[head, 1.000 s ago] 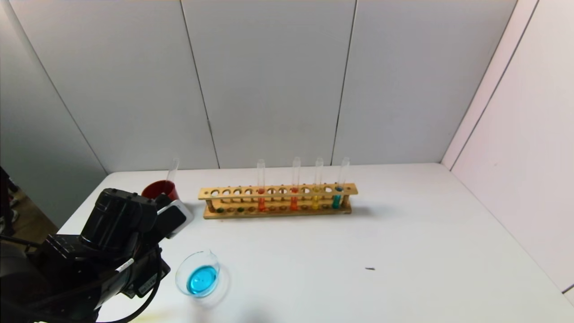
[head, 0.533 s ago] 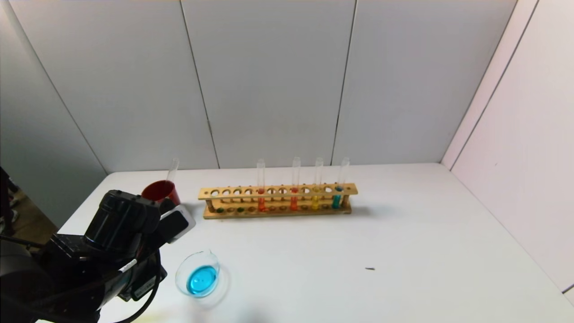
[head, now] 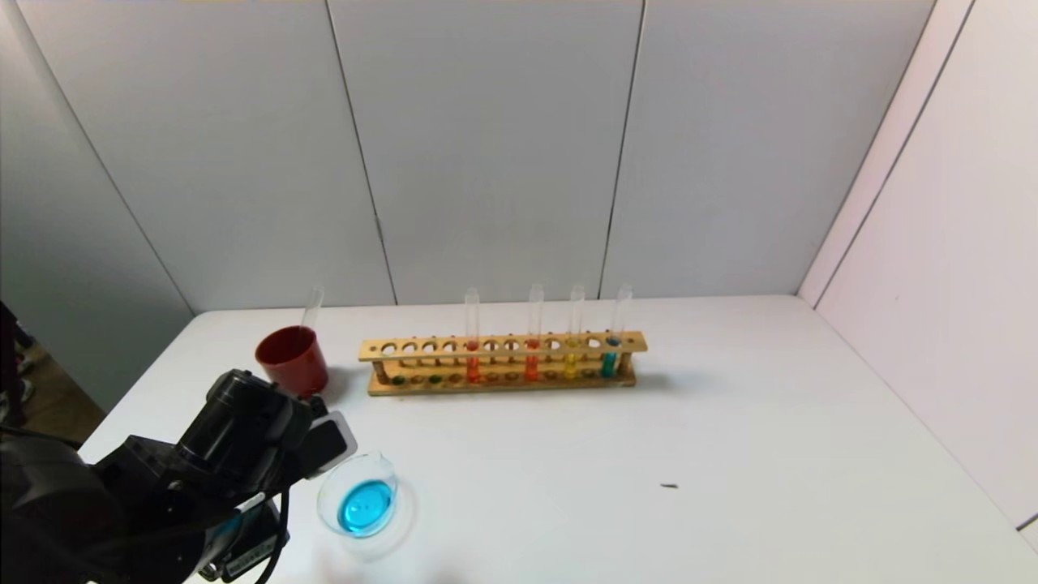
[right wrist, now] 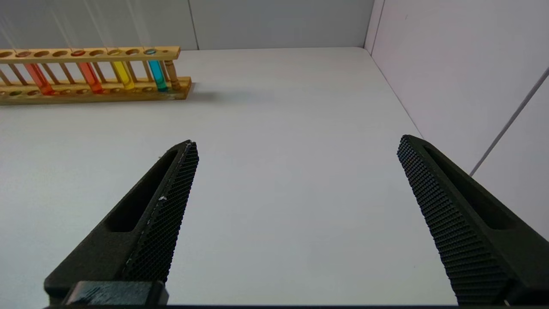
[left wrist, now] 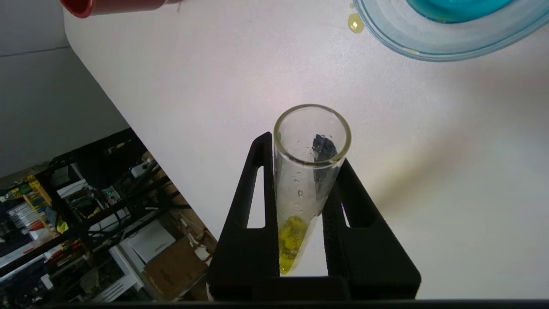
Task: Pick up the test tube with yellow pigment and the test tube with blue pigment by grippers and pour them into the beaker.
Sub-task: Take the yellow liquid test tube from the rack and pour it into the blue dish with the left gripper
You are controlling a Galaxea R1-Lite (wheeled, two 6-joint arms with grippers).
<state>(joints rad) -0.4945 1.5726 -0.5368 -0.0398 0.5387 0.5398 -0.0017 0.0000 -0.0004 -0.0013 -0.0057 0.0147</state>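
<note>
Left wrist view: the left claw (left wrist: 306,171) is clenched on the test tube with yellow pigment (left wrist: 306,180), both fingers (left wrist: 257,201) pressed against the glass; a little yellow liquid sits at the tube's closed end and its open mouth points up toward the camera. The beaker (head: 358,496) stands just beside this claw, near the front left of the surface, holding blue liquid. A small yellowish drop (left wrist: 354,22) lies by the beaker's rim, possibly spilled pigment. In the wooden rack (head: 503,361) farther back stand two orange-red tubes, a yellow one and the test tube with blue pigment (head: 612,350). A dark-red cup (head: 292,359) sits left of the rack. The right claw (right wrist: 296,180) is released, fingers spread wide, low over the surface's bare right side.
</note>
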